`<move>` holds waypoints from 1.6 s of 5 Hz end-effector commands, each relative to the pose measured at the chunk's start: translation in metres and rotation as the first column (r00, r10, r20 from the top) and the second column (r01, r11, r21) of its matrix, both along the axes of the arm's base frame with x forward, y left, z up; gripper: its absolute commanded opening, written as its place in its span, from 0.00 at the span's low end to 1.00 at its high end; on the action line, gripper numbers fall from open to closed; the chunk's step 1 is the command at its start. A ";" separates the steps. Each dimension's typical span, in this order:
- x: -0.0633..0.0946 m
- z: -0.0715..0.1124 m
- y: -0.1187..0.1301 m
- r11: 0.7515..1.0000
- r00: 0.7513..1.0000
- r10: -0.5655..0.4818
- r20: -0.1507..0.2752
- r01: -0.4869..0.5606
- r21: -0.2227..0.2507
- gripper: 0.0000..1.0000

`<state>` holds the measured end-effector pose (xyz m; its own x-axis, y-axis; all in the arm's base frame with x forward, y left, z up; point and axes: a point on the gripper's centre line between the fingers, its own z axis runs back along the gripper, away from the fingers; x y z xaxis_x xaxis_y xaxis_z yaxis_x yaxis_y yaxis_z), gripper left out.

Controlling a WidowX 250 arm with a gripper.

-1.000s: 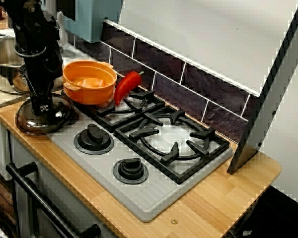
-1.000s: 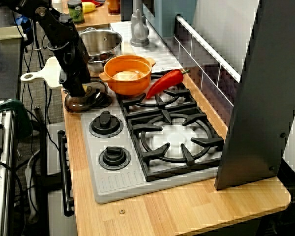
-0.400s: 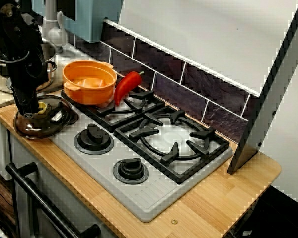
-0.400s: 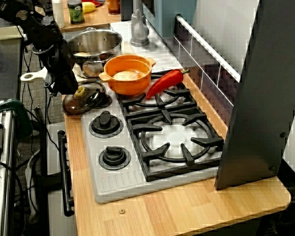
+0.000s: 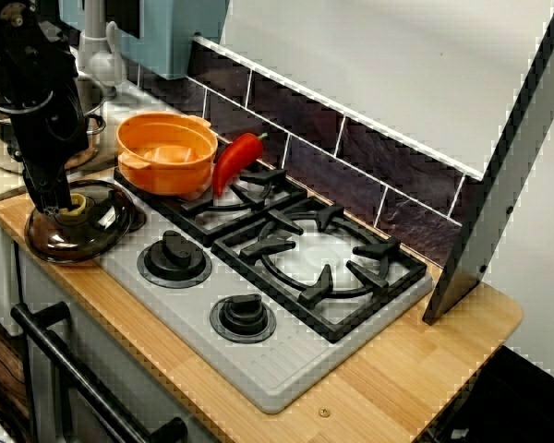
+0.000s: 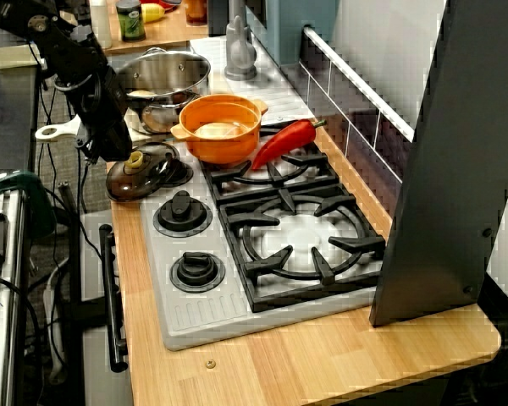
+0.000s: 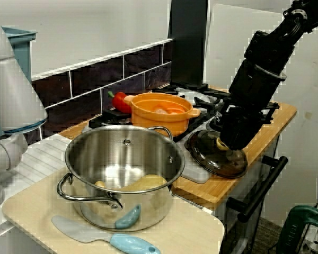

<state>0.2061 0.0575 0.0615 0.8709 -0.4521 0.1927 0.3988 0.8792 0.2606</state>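
Wood counter (image 5: 415, 365) with grey gas hob (image 5: 194, 309), dark tiles behind. Saw black arm (image 5: 37, 101) pitched steeply down in the front view, last link near vertical. Found pincer (image 5: 57, 201) right at the yellow knob (image 5: 73, 209) of the brown glass lid (image 5: 102, 231). Couldn't tell clenched or released: fingers masked by own housing in every view. Logged lid directly under pincer, at the hob's corner. Noted orange pot (image 5: 166, 152) just beyond pincer toward the tiles, red pepper (image 5: 235, 161) leaning on its far side, steel pot (image 7: 122, 159) near pincer, off the hob.
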 end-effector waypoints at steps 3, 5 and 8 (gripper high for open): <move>0.008 0.008 0.007 1.000 1.000 0.000 0.010 0.000 -0.001 1.00; 0.016 0.012 0.007 1.000 1.000 -0.004 -0.018 0.004 -0.030 1.00; 0.021 -0.001 -0.002 1.000 0.999 0.023 -0.022 -0.023 -0.012 1.00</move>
<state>0.2239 0.0521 0.0568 0.8879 -0.4291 0.1660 0.3883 0.8924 0.2297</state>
